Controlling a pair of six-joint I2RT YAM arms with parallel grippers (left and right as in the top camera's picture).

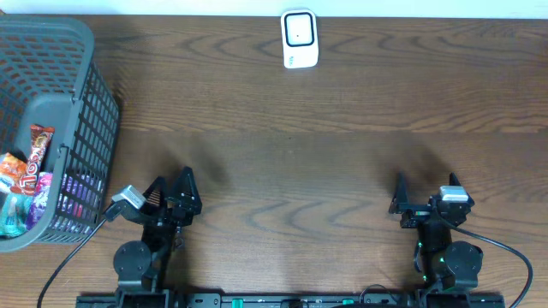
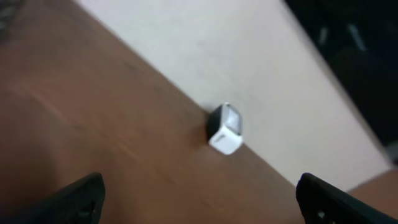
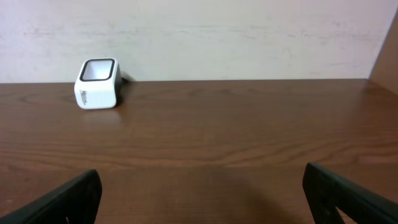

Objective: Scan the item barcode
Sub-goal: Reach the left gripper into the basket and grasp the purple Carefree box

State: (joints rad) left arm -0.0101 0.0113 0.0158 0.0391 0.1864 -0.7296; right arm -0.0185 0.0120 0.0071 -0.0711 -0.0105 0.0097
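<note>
At the far left, a grey mesh basket (image 1: 81,111) is sitting on the dark wooden counter (image 1: 282,162). A few bright snack packets (image 1: 32,167) are lying inside it toward its near left part, and any barcode on them is too small to make out. Just to the right of the basket, the left end effector (image 1: 173,181) is sitting over the near part of the counter with its jaws standing spread as wide as they go, gripping nothing and touching nothing. In the left wrist view its two dark fingertips (image 2: 81,196) are showing at the bottom corners with only wood between them. Further right, at the far edge of the counter and roughly midway along it, a small white scanner (image 1: 300,38) with a dark-rimmed window is standing against a pale wall (image 3: 249,31), well apart from both arms and from the basket. At the right, the right end effector (image 1: 426,186) is sitting near the front edge too, its jaws gaping fully and holding nothing. In the right wrist view its fingertips (image 3: 348,196) are framing a stretch of wood grain, with the scanner appearing far off toward the upper left. A black cable (image 1: 505,252) is trailing from the camera on the right end effector toward the front edge.
</note>
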